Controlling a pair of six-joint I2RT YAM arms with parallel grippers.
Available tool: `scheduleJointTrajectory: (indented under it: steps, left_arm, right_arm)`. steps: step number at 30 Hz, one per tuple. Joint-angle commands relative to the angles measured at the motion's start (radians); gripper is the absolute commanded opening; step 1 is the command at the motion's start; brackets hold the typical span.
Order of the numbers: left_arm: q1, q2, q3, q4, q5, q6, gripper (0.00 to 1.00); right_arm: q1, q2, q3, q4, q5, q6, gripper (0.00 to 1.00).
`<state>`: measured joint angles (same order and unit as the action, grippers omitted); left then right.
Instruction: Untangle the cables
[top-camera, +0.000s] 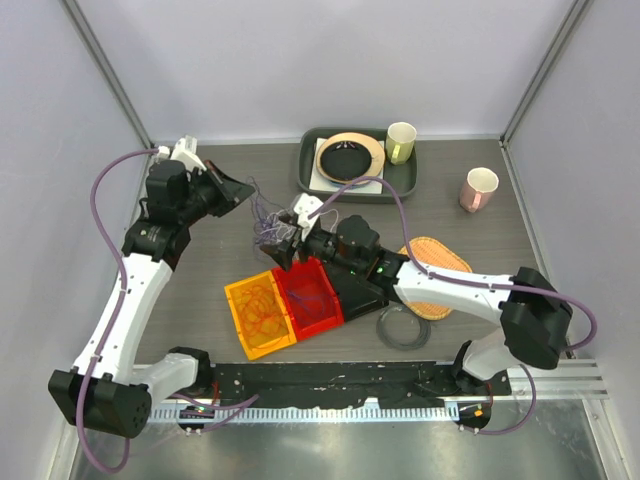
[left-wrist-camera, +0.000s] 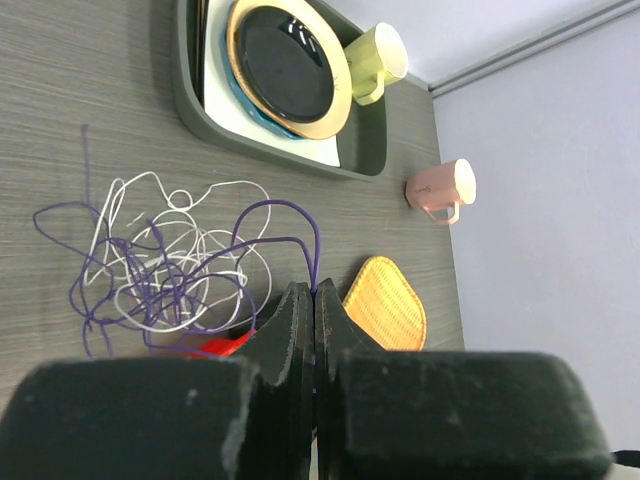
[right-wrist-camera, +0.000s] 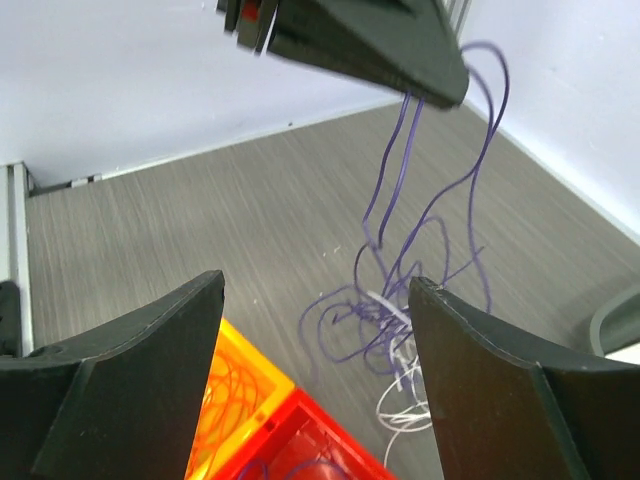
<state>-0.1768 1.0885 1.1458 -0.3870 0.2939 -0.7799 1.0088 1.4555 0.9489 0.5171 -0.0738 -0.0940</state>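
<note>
A tangle of purple cable (left-wrist-camera: 150, 285) and white cable (left-wrist-camera: 200, 245) lies on the table behind the bins; it shows in the top view (top-camera: 268, 215) too. My left gripper (left-wrist-camera: 316, 292) is shut on a strand of the purple cable and holds it lifted above the tangle; in the top view this gripper (top-camera: 243, 190) is at the tangle's left. My right gripper (right-wrist-camera: 315, 290) is open and empty, held high above the table and reaching level toward the hanging purple strands. An orange cable (top-camera: 262, 312) lies coiled in the orange bin (top-camera: 240, 293).
A red bin (top-camera: 312, 293) adjoins the orange bin, with a little purple wire in it (right-wrist-camera: 300, 472). A clear plastic ring (top-camera: 403, 327) and a woven orange mat (top-camera: 440, 262) lie to the right. A grey tray (top-camera: 308, 170) with plates, a green cup (top-camera: 400, 142) and a pink cup (top-camera: 478, 189) stand behind.
</note>
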Motion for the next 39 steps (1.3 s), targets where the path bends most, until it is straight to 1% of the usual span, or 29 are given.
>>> scheduleJointTrajectory:
  steps: [1,4,7,8,9,10,11,13,14,15,16,18,20,21,25,26,28,29,30,31,32,33,34,36,37,39]
  left_arm:
    - [-0.018,-0.001,0.037,0.017,-0.021,-0.001,0.0]
    - [-0.02,-0.006,0.038,0.01,-0.022,0.007,0.0]
    - [-0.021,-0.016,0.029,0.008,-0.022,0.016,0.0]
    - [-0.02,-0.021,0.02,0.005,-0.024,0.024,0.0]
    - [-0.021,-0.022,0.017,0.007,-0.027,0.027,0.0]
    - [-0.021,-0.032,0.012,0.007,-0.029,0.031,0.0]
    - [-0.021,-0.035,0.009,0.001,-0.033,0.048,0.0]
    - [-0.021,-0.044,0.009,-0.03,-0.056,0.063,0.0]
    - [-0.021,-0.048,0.003,-0.038,-0.097,0.077,0.01]
    - [-0.02,-0.053,-0.001,-0.052,-0.114,0.08,0.29]
    - [-0.021,-0.059,-0.009,-0.056,-0.133,0.085,0.54]
    - [-0.021,-0.082,-0.038,-0.046,-0.17,0.094,0.73]
    - [-0.021,-0.105,-0.067,-0.03,-0.185,0.096,0.86]
    - [-0.021,-0.111,-0.072,-0.03,-0.188,0.105,0.99]
    - [-0.021,-0.137,-0.119,-0.049,-0.242,0.129,1.0]
    - [-0.021,-0.144,-0.154,-0.049,-0.254,0.136,1.0]
    - [-0.021,-0.17,-0.205,-0.007,-0.243,0.178,1.0]
    - [-0.021,-0.182,-0.266,0.017,-0.221,0.198,1.0]
    - [-0.021,-0.208,-0.3,0.099,-0.146,0.217,1.0]
    - [-0.021,-0.219,-0.36,0.146,-0.115,0.234,1.0]
    - [-0.021,-0.228,-0.383,0.192,-0.078,0.238,1.0]
    - [-0.021,-0.24,-0.396,0.254,-0.047,0.241,1.0]
    - [-0.021,-0.24,-0.399,0.27,0.006,0.245,1.0]
    - [-0.021,-0.236,-0.393,0.293,0.04,0.254,1.0]
    - [-0.021,-0.227,-0.388,0.304,0.08,0.258,1.0]
    - [-0.02,-0.217,-0.391,0.339,0.1,0.258,1.0]
  right_arm:
    - [0.002,0.058,0.114,0.095,0.046,-0.001,0.79]
    - [0.002,0.117,0.163,0.08,0.068,0.004,0.75]
    - [0.002,0.158,0.209,0.061,0.069,0.002,0.68]
    - [0.002,0.169,0.22,0.061,0.069,0.008,0.59]
    - [0.002,0.178,0.234,0.058,0.101,0.016,0.48]
    - [0.002,0.196,0.267,0.022,0.1,0.019,0.34]
    - [0.002,0.203,0.284,-0.003,0.092,0.02,0.01]
    - [0.002,0.201,0.295,-0.026,0.094,0.033,0.01]
    - [0.002,0.197,0.292,-0.022,0.098,0.037,0.01]
    - [0.002,0.191,0.291,-0.019,0.13,0.046,0.01]
    - [0.001,0.18,0.291,-0.025,0.158,0.051,0.01]
    - [-0.004,0.171,0.291,-0.029,0.213,0.059,0.01]
    - [-0.012,0.158,0.297,-0.046,0.226,0.076,0.01]
    - [-0.016,0.157,0.3,-0.06,0.251,0.082,0.01]
    - [-0.029,0.131,0.313,-0.069,0.282,0.089,0.01]
    - [-0.032,0.125,0.321,-0.075,0.282,0.085,0.01]
    - [-0.038,0.117,0.376,-0.12,0.319,0.085,0.01]
    - [-0.041,0.115,0.405,-0.149,0.325,0.083,0.01]
    - [-0.042,0.121,0.475,-0.22,0.327,0.085,0.01]
    - [-0.047,0.124,0.51,-0.257,0.312,0.085,0.01]
    - [-0.047,0.129,0.54,-0.291,0.301,0.073,0.01]
    - [-0.047,0.129,0.58,-0.339,0.289,0.07,0.01]
    - [-0.047,0.126,0.594,-0.357,0.272,0.068,0.01]
    - [-0.047,0.121,0.628,-0.414,0.249,0.079,0.01]
    - [-0.047,0.117,0.637,-0.428,0.25,0.082,0.01]
    - [-0.047,0.108,0.639,-0.424,0.253,0.083,0.01]
